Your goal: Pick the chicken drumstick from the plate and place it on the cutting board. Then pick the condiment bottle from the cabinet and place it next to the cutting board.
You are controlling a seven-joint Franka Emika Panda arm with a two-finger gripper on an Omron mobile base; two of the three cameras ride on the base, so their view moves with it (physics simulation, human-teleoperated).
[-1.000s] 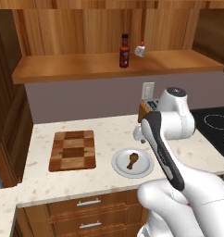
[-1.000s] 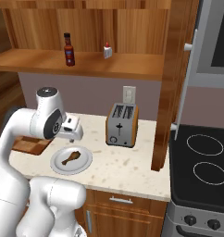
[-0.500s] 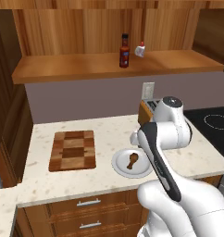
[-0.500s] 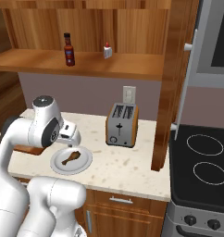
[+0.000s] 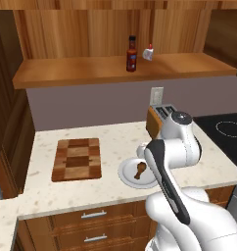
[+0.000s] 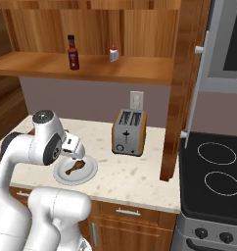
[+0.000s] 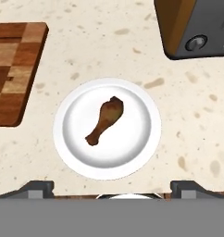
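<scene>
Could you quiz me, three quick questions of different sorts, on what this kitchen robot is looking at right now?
1. True or false: the chicken drumstick lies on the plate.
2. What stands on the cabinet shelf? A) condiment bottle B) kettle C) mug
3. Fill in: the gripper above the plate is ____.

Key: 1 true; 2 A; 3 open. The cutting board holds nothing yet.

Counter (image 7: 109,41): plate (image 7: 132,152), cutting board (image 7: 12,69), toaster (image 7: 197,25).
</scene>
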